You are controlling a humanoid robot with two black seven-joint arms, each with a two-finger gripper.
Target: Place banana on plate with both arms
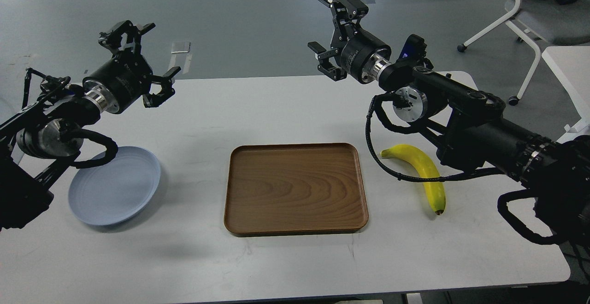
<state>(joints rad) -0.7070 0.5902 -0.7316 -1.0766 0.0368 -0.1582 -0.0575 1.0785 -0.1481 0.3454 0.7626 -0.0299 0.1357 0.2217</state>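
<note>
Banana (421, 168) one; plate (115, 186) one; tray (295, 189) one.

Single head view, looking forward and down, table (286, 267) filling the near frame, floor beyond

Yellow banana (421, 170) — pale blue plate (117, 189) — wood-grained brown tray (295, 189)

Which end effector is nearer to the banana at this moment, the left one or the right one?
Right. The right end effector hangs above and behind the banana; the left end effector is far across the table, beyond the tray.
</note>
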